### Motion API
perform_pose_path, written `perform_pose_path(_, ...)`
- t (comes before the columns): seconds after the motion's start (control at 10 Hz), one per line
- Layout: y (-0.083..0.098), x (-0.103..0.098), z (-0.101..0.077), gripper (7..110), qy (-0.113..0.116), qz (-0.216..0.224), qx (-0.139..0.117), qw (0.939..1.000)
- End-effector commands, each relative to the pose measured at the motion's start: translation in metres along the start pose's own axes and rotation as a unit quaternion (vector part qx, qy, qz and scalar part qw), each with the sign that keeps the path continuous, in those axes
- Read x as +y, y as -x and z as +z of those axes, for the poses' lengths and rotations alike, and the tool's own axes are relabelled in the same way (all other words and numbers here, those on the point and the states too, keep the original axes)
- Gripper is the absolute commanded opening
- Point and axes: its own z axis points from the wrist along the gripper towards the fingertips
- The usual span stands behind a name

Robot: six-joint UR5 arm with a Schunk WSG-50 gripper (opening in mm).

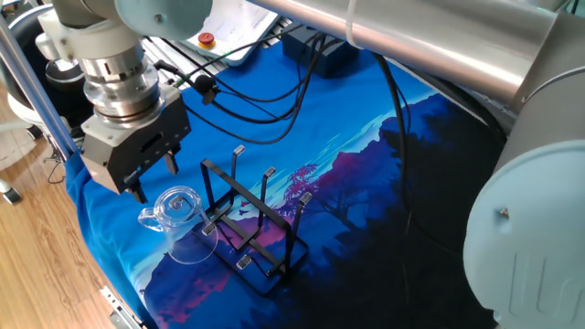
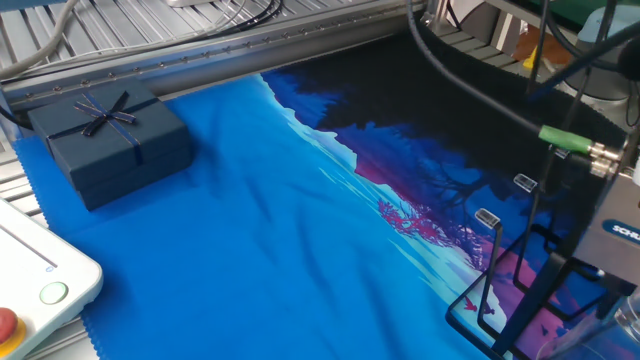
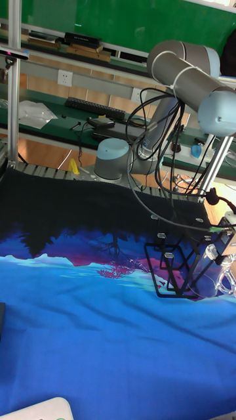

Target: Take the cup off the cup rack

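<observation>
The cup (image 1: 180, 217) hangs on the cup rack (image 1: 251, 219) at the rack's end nearest the counter's (image 1: 110, 233) wooden-floor edge, slipped mouth-first over an outer prong. Its long axis lies tilted, closer to upright than level: the thick round base points up and slightly away from the rack, the mouth faces down and in toward the rack's frame, and the loop handle sticks out sideways on the side away from the rack. The rack stands upright on its rectangular base on the blue and purple printed cloth (image 2: 250, 230), its other slanted prongs bare, each ending in a small grey tip. The gripper (image 1: 154, 174) hovers just above and a little beyond the cup, apart from it, with its two dark fingers (image 1: 170, 163) pointing down; the jaws stand apart with nothing between them. Black cables (image 1: 274, 100) trail over the cloth beyond the rack. Farther from the rack sits a dark gift box (image 2: 108, 142) tied with a ribbon bow, and past it a white control pendant (image 2: 35, 280) with a red button.
</observation>
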Motion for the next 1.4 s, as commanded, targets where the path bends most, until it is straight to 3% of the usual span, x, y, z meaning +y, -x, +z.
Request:
perform_pose_path(0.0,-0.006,-0.004,0.003,66,0.005,-0.003,0.007,1.0)
perform_pose_path(0.3,-0.009,0.01,-0.001,66,0.018,0.009,0.01,0.9997)
perform_pose_path(0.5,-0.006,0.008,-0.001,66,0.017,0.009,0.011,0.9998)
perform_pose_path(0.6,-0.008,0.008,-0.001,66,0.018,0.002,0.014,0.9997)
perform_pose_path(0.8,-0.011,-0.003,-0.001,66,-0.005,-0.054,0.02,0.9983)
perform_pose_path(1.0,-0.003,0.006,-0.001,66,0.013,-0.091,0.003,0.9958)
perform_pose_path(1.1,-0.001,0.001,-0.001,66,0.004,-0.091,0.0,0.9959)
perform_pose_path(1.3,0.001,0.013,-0.001,66,0.026,-0.096,-0.006,0.995)
